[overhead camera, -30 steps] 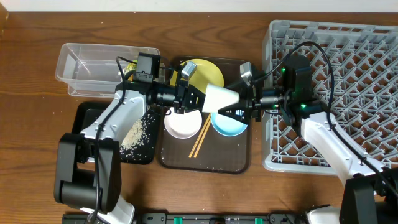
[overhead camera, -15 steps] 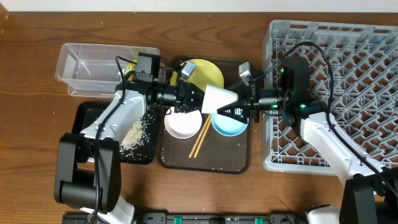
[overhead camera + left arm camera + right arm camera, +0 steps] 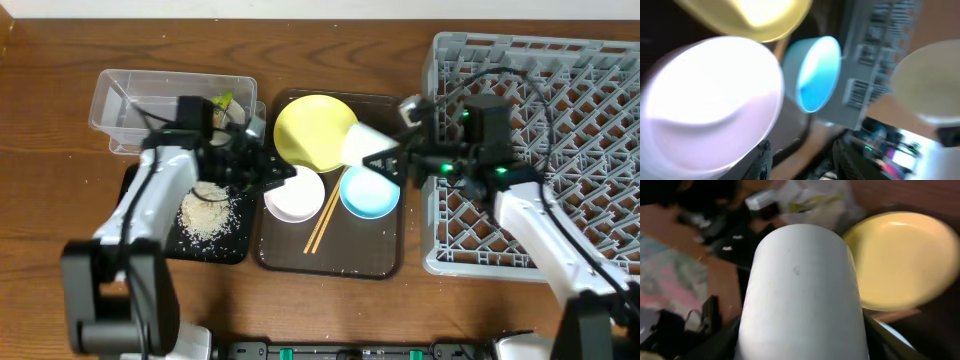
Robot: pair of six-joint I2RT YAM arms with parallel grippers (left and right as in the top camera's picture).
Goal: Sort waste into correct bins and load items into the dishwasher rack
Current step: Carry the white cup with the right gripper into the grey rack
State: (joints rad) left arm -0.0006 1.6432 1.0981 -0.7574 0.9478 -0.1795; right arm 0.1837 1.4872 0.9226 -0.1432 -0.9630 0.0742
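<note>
My right gripper (image 3: pixel 378 160) is shut on the small pale cup (image 3: pixel 360 146) and holds it on its side above the brown tray, between the yellow plate (image 3: pixel 308 130) and the light blue bowl (image 3: pixel 368 194). The cup fills the right wrist view (image 3: pixel 802 285). My left gripper (image 3: pixel 281 178) is open and empty, just left of the white bowl (image 3: pixel 294 196), which looms in the left wrist view (image 3: pixel 710 100). Chopsticks (image 3: pixel 322 218) lie between the bowls. Rice (image 3: pixel 204 212) lies in the black tray (image 3: pixel 140 185). A yellow-green wrapper (image 3: pixel 222 102) sits in the clear tub (image 3: pixel 150 105). The tissue does not show.
The grey rack (image 3: pixel 560 120) stands at the right, with my right arm lying over its left part. The plate, bowls and chopsticks rest on the dark brown serving tray (image 3: pixel 330 262). Bare wooden table lies behind and to the far left.
My left gripper has let go of the cup and drawn back left to the white bowl's edge. My right gripper keeps the cup and has shifted slightly right and back. The rice pile is now uncovered.
</note>
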